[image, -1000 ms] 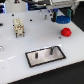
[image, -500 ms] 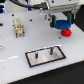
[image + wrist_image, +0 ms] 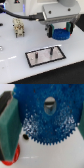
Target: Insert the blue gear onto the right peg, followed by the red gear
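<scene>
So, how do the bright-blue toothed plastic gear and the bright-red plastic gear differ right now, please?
The bright-blue toothed plastic gear is gripped in the end effector; the bright-red plastic gear lies free on the white table. The blue one shows teeth and centre hole in the wrist view; the red one only a curved edge. Both are bright plastic.

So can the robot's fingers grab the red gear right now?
Probably not yet. The fingers are already closed on the blue gear, which fills the space between them. In the wrist view only a red sliver, seemingly the red gear, peeks out below. The blue gear likely needs placing first.
</scene>
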